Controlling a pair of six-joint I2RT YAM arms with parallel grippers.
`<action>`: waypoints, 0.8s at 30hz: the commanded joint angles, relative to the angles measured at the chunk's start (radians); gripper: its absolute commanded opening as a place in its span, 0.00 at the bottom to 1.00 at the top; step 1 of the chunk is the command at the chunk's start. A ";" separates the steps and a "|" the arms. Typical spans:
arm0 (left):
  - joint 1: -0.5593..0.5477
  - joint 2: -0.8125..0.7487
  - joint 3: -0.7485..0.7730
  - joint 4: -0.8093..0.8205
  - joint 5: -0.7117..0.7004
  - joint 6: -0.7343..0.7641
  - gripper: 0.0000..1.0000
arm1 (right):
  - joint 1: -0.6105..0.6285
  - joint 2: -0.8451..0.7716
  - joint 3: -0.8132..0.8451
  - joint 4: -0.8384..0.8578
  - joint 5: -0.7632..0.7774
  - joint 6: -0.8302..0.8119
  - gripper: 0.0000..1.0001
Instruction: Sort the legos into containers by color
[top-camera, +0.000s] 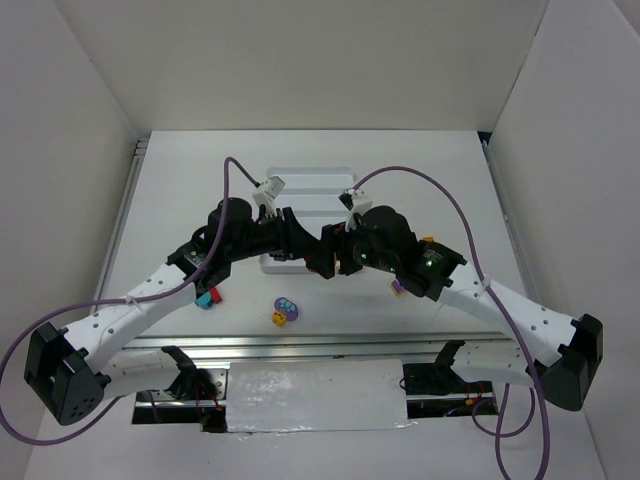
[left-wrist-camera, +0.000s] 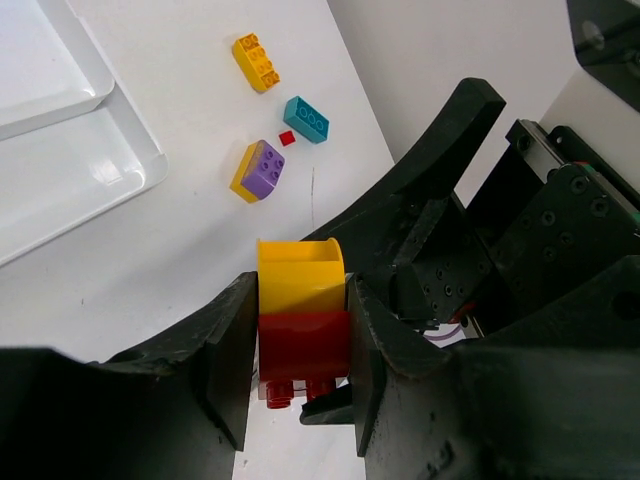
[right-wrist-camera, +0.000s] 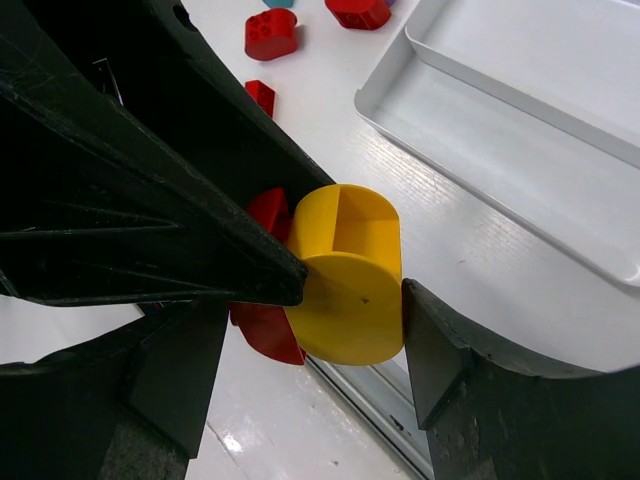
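Both grippers meet in mid-air just in front of the white tray (top-camera: 305, 178). My left gripper (top-camera: 312, 252) (left-wrist-camera: 300, 350) is shut on a red lego (left-wrist-camera: 303, 345) with a yellow lego (left-wrist-camera: 300, 280) stuck to its far end. My right gripper (top-camera: 333, 256) (right-wrist-camera: 315, 340) closes on the same stack. Its right finger (right-wrist-camera: 450, 350) touches the yellow lego (right-wrist-camera: 350, 280), and its left finger (right-wrist-camera: 180, 370) sits against the red lego (right-wrist-camera: 262, 330). A left-arm finger crosses in front and hides part of the stack.
Loose legos lie on the table: a teal and red pair (top-camera: 207, 297), a purple and yellow pair (top-camera: 285, 311) and a purple one (top-camera: 397, 287). The left wrist view shows a yellow brick (left-wrist-camera: 256, 62), a teal brick (left-wrist-camera: 306, 119) and the tray corner (left-wrist-camera: 60, 170).
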 joint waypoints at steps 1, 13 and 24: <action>-0.015 -0.022 0.015 0.057 0.070 0.025 0.00 | 0.009 -0.015 0.005 0.129 0.031 0.031 0.46; -0.015 -0.074 -0.013 0.069 0.018 0.044 0.00 | 0.009 -0.078 -0.053 0.177 0.043 0.028 0.81; -0.015 -0.087 -0.007 0.031 -0.033 0.051 0.00 | 0.006 -0.109 -0.087 0.195 0.054 0.014 1.00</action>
